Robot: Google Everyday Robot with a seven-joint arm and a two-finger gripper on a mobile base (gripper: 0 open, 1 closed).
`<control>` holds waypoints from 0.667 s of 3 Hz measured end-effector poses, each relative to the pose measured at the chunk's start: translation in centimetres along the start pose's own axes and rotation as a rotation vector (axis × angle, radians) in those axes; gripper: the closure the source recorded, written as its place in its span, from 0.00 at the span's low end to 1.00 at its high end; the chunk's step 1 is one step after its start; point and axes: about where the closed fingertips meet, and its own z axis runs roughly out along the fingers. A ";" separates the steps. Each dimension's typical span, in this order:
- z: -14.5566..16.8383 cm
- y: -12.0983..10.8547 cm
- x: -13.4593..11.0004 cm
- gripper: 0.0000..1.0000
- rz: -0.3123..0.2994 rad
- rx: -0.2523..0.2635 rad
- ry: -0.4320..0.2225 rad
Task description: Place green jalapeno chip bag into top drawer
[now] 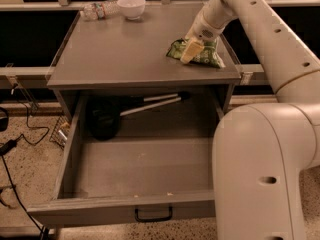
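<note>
The green jalapeno chip bag (205, 54) lies on the grey cabinet top (130, 49) near its right edge. My gripper (192, 50) reaches down from the white arm and sits right on the bag's left part, its pale fingers (190, 52) against the bag. The top drawer (140, 169) is pulled wide open below the cabinet top, with a small black pull handle (153, 215) on its front panel.
A black ladle (107, 119) with a long metal handle lies at the back of the drawer. A white bowl (133, 6) stands and a clear plastic bottle (97, 10) lies on its side at the cabinet top's far edge. My white base (260, 174) stands by the drawer's right side. Cables lie on the floor at left.
</note>
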 end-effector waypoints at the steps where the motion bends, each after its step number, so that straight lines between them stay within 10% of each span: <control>1: 0.0 0.0 0.0 0.65 0.000 0.000 0.000; 2: 0.0 0.0 0.0 0.88 0.000 0.000 0.000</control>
